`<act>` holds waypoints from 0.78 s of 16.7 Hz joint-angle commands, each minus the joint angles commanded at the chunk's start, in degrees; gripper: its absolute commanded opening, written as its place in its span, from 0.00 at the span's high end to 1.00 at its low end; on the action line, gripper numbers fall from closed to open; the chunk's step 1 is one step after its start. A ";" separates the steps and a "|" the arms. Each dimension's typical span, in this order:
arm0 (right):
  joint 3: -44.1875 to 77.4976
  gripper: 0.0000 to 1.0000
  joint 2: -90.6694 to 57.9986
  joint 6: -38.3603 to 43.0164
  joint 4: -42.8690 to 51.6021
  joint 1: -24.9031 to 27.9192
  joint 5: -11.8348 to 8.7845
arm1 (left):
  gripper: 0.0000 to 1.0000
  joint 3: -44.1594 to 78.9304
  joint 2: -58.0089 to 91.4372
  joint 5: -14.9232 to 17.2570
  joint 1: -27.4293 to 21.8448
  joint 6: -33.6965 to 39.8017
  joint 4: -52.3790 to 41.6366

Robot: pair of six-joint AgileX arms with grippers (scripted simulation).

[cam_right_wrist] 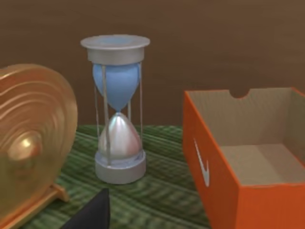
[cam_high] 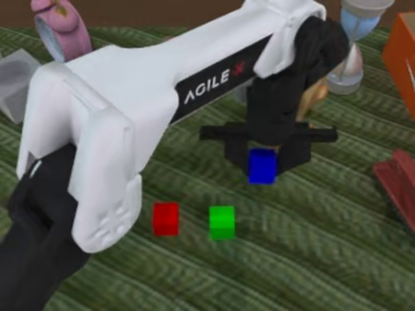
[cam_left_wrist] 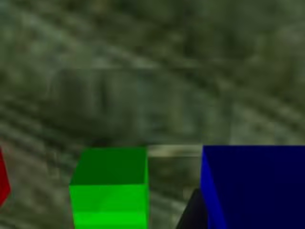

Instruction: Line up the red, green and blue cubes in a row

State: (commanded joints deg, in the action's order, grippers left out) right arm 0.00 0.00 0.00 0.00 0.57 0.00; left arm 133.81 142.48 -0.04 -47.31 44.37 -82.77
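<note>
Left gripper (cam_high: 262, 159) clenched on blue cube (cam_high: 262, 166), mid-desk, beyond the red cube (cam_high: 165, 218) and green cube (cam_high: 222, 221) pair toward the near edge. Arm reads "AGILE X". Right gripper's fingers: cannot tell.

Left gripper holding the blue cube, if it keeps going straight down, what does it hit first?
Probably only the green woven mat: the left gripper holds the small blue cube beyond the small green cube, though height is unclear.

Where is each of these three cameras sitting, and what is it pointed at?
Top view: above the table, looking down; left arm's gripper holding the blue cube.
Left wrist view: looks down at the green cube and blue cube, both shared with top.
Right wrist view: low, facing hourglass and orange box; one dark fingertip shows.
</note>
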 joint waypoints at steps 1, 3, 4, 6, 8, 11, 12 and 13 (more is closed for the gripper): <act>0.00 0.00 0.00 0.00 0.00 0.00 0.00 | 1.00 0.99 0.18 -0.10 -2.14 2.99 -0.40; 0.00 0.00 0.00 0.00 0.00 0.00 0.00 | 1.00 2.37 0.27 -0.32 -5.23 7.12 -0.86; 0.00 0.00 0.00 0.00 0.00 0.00 0.00 | 1.00 2.76 0.23 -0.40 -6.16 8.31 -0.96; 0.00 0.00 0.00 0.00 0.00 0.00 0.00 | 1.00 2.95 0.19 -0.44 -6.66 8.94 -1.00; 0.00 0.00 0.00 0.00 0.00 0.00 0.00 | 1.00 2.95 0.19 -0.44 -6.66 8.94 -1.00; 0.00 0.00 0.00 0.00 0.00 0.00 0.00 | 1.00 1.81 0.02 -0.42 -6.50 8.68 0.06; 0.00 0.00 0.00 0.00 0.00 0.00 0.00 | 1.00 0.43 0.00 -0.44 -6.45 8.66 1.45; 0.00 0.00 0.00 0.00 0.00 0.00 0.00 | 1.00 -1.43 0.01 -0.44 -6.37 8.69 3.35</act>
State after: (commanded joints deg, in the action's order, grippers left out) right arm 0.00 0.00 0.00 0.00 0.57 0.00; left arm 132.38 142.49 -0.48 -53.68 53.06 -79.42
